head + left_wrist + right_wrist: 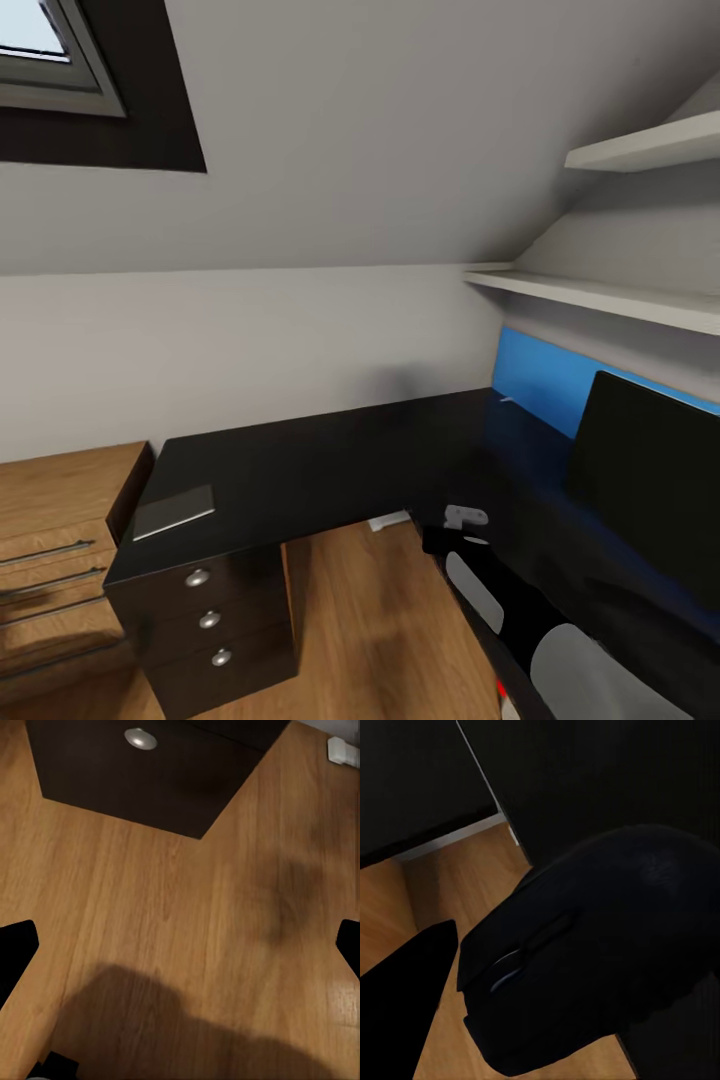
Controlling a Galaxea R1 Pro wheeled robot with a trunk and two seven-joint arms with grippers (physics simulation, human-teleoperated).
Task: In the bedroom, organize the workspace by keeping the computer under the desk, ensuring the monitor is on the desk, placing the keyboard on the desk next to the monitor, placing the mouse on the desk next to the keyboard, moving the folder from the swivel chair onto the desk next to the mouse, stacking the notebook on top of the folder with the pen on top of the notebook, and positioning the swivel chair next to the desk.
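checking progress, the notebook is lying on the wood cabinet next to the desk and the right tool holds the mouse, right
Not quite. The notebook lies on the desk itself, at its end above the drawers, not on the wood cabinet; the head view shows it. The right tool holding the mouse matches the right wrist view.

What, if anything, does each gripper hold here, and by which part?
The right gripper holds the mouse, a finger against its side; the exact contact is hard to see. The left gripper is open over the wood floor, holding nothing.
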